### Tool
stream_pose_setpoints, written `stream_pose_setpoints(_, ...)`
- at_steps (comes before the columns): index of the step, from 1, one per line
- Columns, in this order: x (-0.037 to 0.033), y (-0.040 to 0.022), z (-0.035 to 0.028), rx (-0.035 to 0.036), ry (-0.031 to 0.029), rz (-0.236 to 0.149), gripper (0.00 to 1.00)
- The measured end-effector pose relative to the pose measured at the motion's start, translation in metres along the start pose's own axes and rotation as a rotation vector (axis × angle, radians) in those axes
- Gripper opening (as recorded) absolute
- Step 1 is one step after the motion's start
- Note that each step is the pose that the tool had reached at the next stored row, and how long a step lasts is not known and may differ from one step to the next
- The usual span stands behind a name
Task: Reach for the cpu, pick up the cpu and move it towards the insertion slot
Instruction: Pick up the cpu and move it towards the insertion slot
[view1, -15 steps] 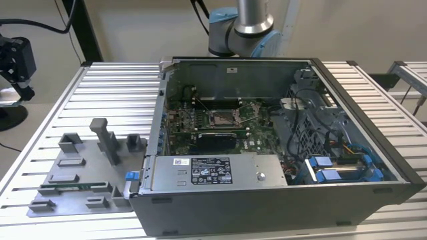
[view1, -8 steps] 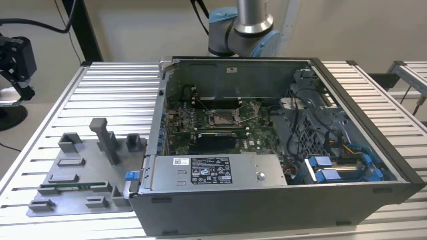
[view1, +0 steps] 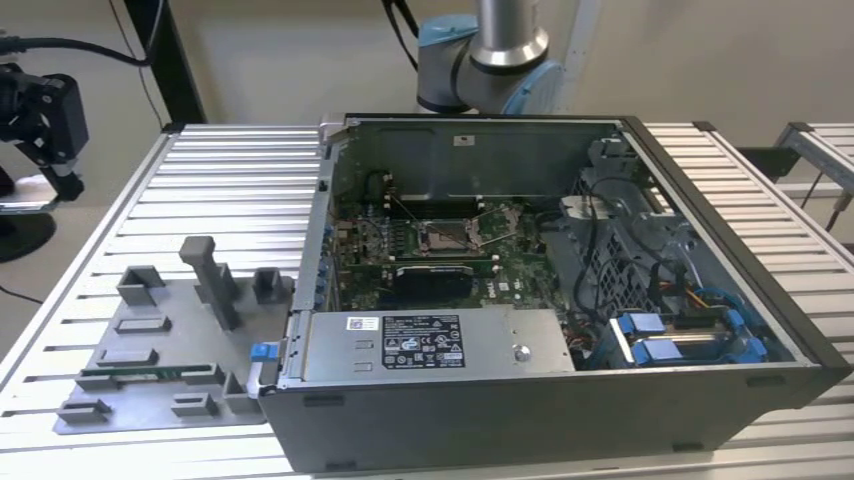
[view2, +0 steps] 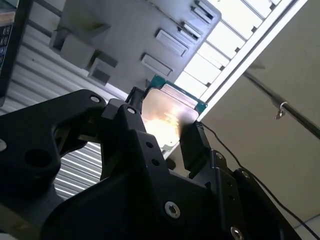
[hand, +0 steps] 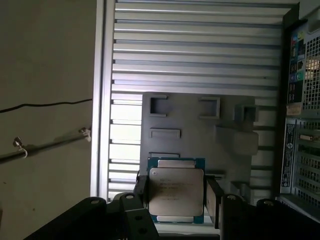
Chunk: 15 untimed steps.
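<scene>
The cpu (hand: 176, 190) is a flat square chip with a silvery top and a thin green rim. It sits between the two black fingers of my gripper (hand: 177, 199), which is shut on its opposite edges. In the second wrist view the cpu (view2: 167, 117) glares brightly in the same grip of the gripper (view2: 162, 125). It hangs above the grey plastic tray (hand: 235, 145), close to the table's edge. In the exterior view the black gripper (view1: 54, 185) is at the far left, well away from the insertion slot (view1: 447, 235), a silver-framed socket on the board inside the open case.
The open computer case (view1: 561, 400) takes up the middle and the exterior view's right of the ribbed metal table (view1: 227, 180). The grey tray (view1: 160, 350) lies beside it with upright posts and a thin green memory stick (view1: 134, 372). The floor (hand: 45, 60) lies past the table's edge.
</scene>
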<state>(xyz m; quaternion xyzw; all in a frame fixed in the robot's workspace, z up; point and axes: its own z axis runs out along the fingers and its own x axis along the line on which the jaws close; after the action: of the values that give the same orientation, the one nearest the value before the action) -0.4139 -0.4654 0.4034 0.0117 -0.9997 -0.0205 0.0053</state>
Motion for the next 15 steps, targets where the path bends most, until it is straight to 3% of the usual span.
stream_pose_setpoints(10, -0.0159, -0.0004, -0.0001, -0.0001, 0.0000, 0.000, 0.00)
stream_pose_setpoints(15, -0.0279, -0.0006, -0.0003, -0.0001, 0.0000, 0.000, 0.00)
